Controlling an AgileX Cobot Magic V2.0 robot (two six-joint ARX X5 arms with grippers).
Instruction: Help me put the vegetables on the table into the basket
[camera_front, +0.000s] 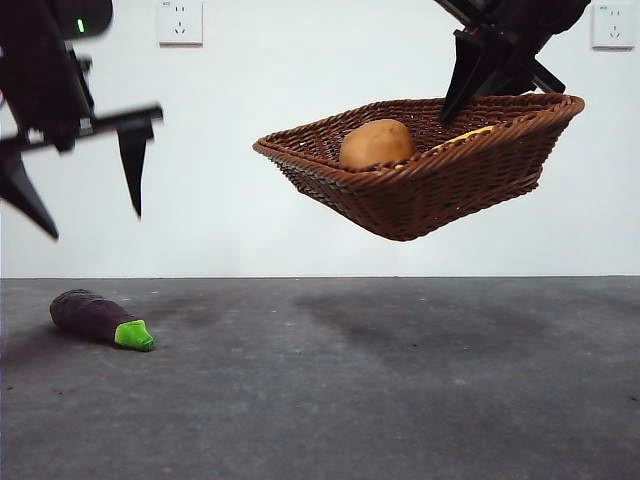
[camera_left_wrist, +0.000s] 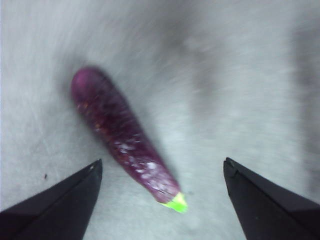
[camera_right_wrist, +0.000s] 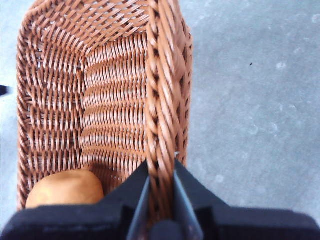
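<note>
Eggplant (camera_front: 100, 319) lies on the table (camera_front: 380, 390) at 8 o'clock. Left gripper (camera_front: 75, 190) hangs above it, jaws apart. At 1 o'clock, right gripper (camera_right_wrist: 161, 187) is clamped on the lifted basket (camera_front: 430, 185) rim; potato (camera_front: 376, 142) inside.

potato (camera_front: 376, 143) sits low, its underside hidden behind the basket (camera_front: 420, 185) rim | yellow piece (camera_front: 465, 135) just a sliver over the weave | left wrist view smeared, eggplant (camera_left_wrist: 122, 132) soft-edged | left gripper (camera_front: 75, 195) blurred, arm cut off at the frame edge
</note>
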